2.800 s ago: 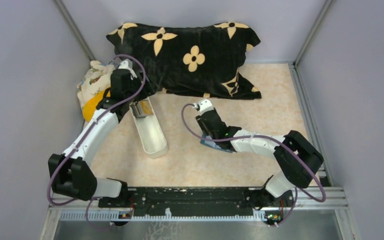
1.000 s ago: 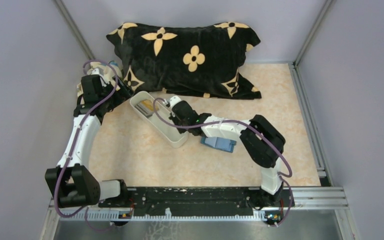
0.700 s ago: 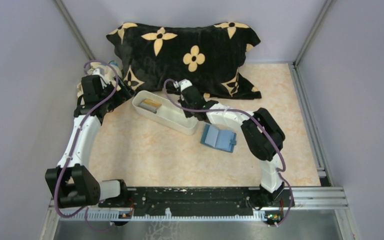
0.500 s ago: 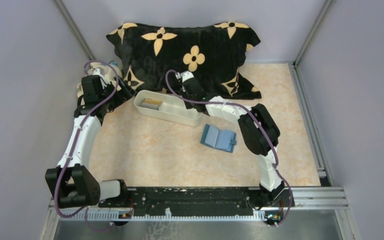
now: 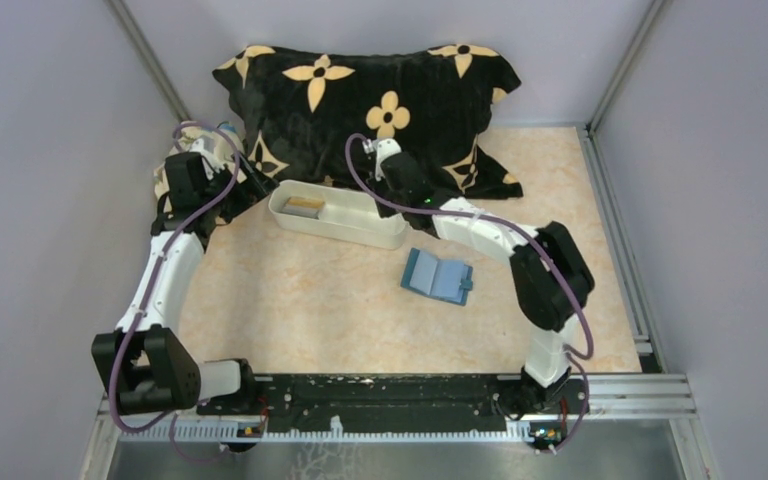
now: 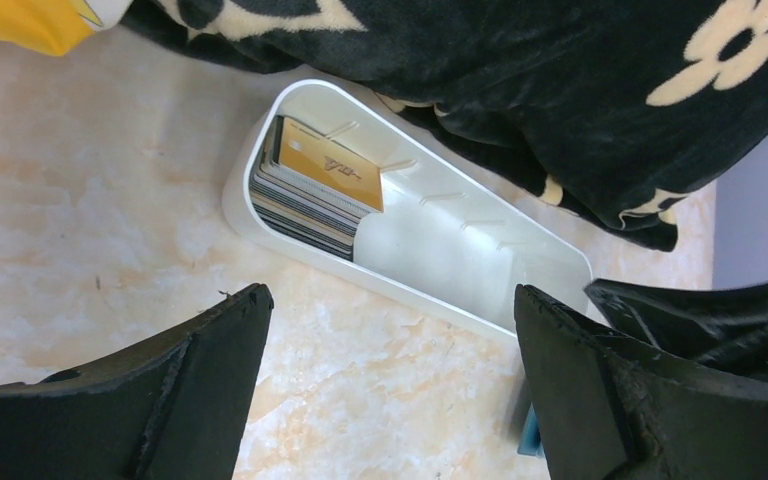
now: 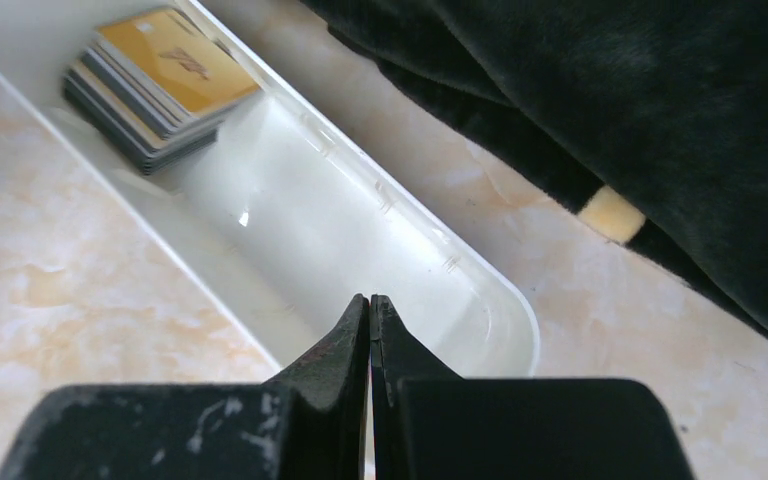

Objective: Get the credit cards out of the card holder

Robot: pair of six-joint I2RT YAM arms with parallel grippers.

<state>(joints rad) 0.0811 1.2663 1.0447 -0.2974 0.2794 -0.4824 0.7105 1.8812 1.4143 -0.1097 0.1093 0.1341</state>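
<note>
Top external view has the card holder (image 5: 438, 277) lying spread open on the bench (image 5: 290, 310), both halves flat and the tab to its right, well apart from either gripper. Laid out like this, its pockets look reachable from above. Whether any card is left inside cannot be told from this height.

The cards (image 6: 315, 185) sit as one neat stack at the left end of the tray (image 5: 340, 230), which lies along the front edge of the pillow (image 5: 370, 110). The tray seems to serve as the drop-off place, its walls keeping the stack squared.

The left gripper (image 6: 390, 330) hangs over the bench just left of the tray with its jaws spread wide and nothing between them. The right gripper (image 7: 370, 310) is pressed fully closed and empty, poised over the tray's right end, likely just clear of it.

Count: one holder, one tray, one pillow, one stack. The stack shows a tan card on top and several grey and silvery edges beneath, too tight to number exactly.
</note>
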